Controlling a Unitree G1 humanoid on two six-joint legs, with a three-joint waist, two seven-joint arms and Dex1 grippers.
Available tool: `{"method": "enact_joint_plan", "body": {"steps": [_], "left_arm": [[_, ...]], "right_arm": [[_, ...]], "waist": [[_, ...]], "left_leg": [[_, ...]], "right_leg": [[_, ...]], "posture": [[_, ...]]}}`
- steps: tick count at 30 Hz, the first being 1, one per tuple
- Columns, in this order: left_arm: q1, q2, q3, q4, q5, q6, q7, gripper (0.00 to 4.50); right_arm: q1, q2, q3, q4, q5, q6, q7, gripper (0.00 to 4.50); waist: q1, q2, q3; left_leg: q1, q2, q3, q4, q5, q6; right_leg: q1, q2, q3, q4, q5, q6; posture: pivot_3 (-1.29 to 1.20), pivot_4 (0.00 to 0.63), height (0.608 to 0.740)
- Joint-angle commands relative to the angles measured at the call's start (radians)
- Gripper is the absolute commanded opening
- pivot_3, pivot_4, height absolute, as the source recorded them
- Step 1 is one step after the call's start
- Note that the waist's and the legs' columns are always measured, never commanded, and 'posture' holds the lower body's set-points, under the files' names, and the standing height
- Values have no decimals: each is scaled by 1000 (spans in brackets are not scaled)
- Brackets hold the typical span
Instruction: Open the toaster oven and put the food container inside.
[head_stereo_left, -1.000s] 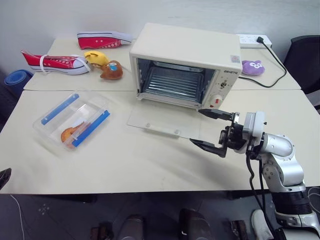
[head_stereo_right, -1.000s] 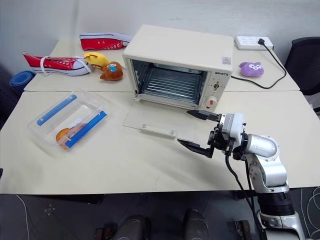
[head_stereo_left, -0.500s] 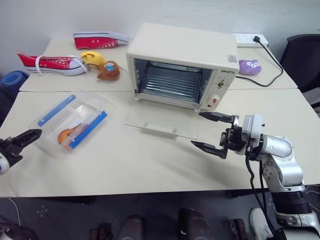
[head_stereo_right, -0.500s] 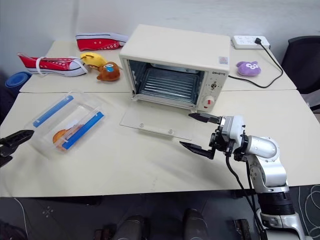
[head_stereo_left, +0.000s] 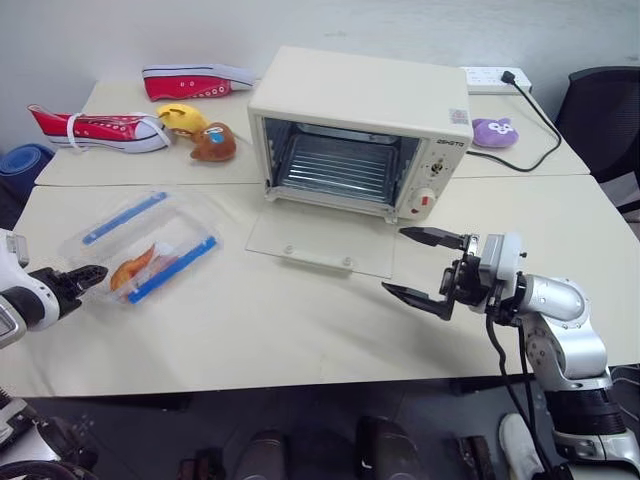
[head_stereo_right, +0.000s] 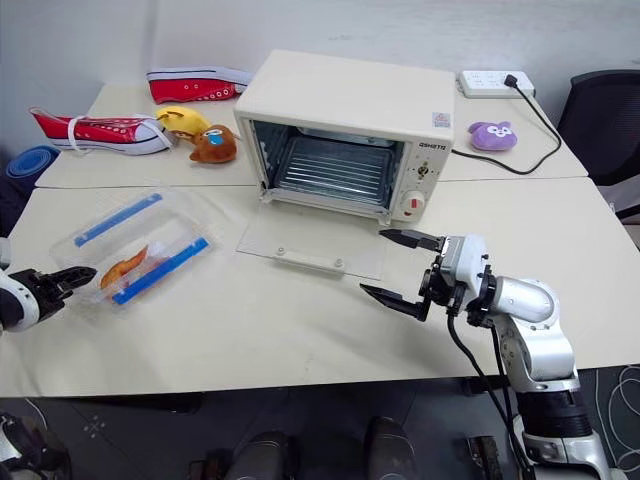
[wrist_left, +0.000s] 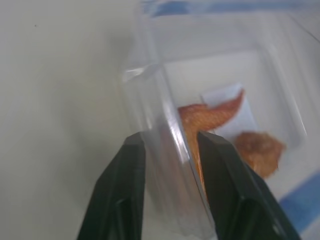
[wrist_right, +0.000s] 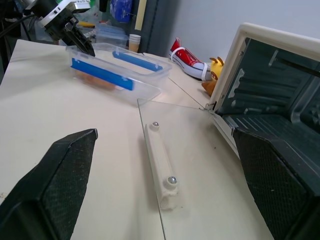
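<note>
The cream toaster oven stands at the back of the table, its glass door folded down flat and the wire rack showing inside. The clear food container, with blue clip strips and orange food, lies on the table left of the oven. My left gripper is at the container's near end. In the left wrist view its black fingers stand close on either side of the clear end wall, closing on it. My right gripper hangs open over the table, right of the door.
Two red sneakers, a yellow toy and a brown toy lie at the back left. A purple plush and a power strip with its black cable lie behind the oven on the right. A black chair stands at the far right.
My left arm came into view from the lower left, reached the container's near end, and its fingers closed in on the end wall. The right gripper has stayed put and open.
</note>
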Motion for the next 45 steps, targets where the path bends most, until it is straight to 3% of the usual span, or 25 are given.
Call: {"method": "enact_joint_plan", "body": {"steps": [1,4,9,15,18,21,23,29,35,41,43,45], "left_arm": [[-19,38,15,16,46,-74,-7,523],[-9,113,0,65,40,-87,-78,103],[-54,238,-51,181,55,-212,-155,86],[-188,279,-318,152,-6,-165,-285,86],[-288,242,-463,121,-7,-164,-307,86],[-401,153,-572,105,14,-177,-283,86],[-486,43,-657,96,39,-180,-240,86],[-617,-149,-768,137,94,-169,-180,86],[-689,-220,-870,247,187,-278,-176,86],[-669,-254,-929,286,261,-351,-172,86],[-664,-290,-903,272,247,-310,-164,86],[-657,-315,-892,251,253,-314,-150,798]], "right_arm": [[9,-15,-23,-38,4,-10,-10,4500],[19,-21,-29,-39,4,-14,-10,4500],[37,-37,-49,-36,4,-14,-14,4500],[71,-69,-93,-37,-3,-15,-41,4500],[99,-89,-125,-40,-3,-17,-53,4500],[144,-103,-159,-63,1,-13,-67,4500],[218,-111,-195,-105,4,-8,-81,4500],[356,-97,-245,-214,9,7,-148,4500],[426,-64,-247,-302,5,17,-229,4500],[453,-39,-238,-356,-4,27,-292,4500],[456,-35,-238,-364,-4,29,-306,4500],[459,-34,-235,-369,-4,30,-315,4500]], "waist": [[-1,0,0],[-1,-1,0],[3,-1,0],[28,-1,0],[30,-1,0],[31,-2,1],[34,-2,1],[21,-2,1],[12,-2,1],[27,-2,1],[31,-2,1],[35,-2,1]], "left_leg": [[0,0,0,0,0,0],[0,0,0,0,0,0],[-1,0,0,0,0,0],[-1,-1,0,1,0,0],[-2,-1,1,1,0,1],[-2,-1,1,1,0,1],[-2,-1,1,2,0,1],[-2,-1,2,2,0,1],[-1,-1,2,1,0,1],[-2,-1,2,2,1,2],[-2,-1,2,2,1,2],[-2,-1,2,2,1,2]], "right_leg": [[0,0,0,0,0,0],[-1,0,0,0,0,0],[-1,0,0,0,0,0],[-1,-1,0,0,0,0],[-1,0,0,0,0,0],[-1,0,0,1,0,0],[-1,0,0,1,0,0],[-1,0,1,1,0,0],[-1,0,1,1,0,0],[-1,0,1,0,0,1],[-1,0,1,0,0,1],[-1,0,1,0,0,1]], "posture": [[0,150,740],[0,150,740],[0,150,740],[0,150,740],[0,150,740],[0,150,740],[0,150,740],[0,150,740],[0,150,740],[0,150,740],[0,150,740],[0,150,740]]}}
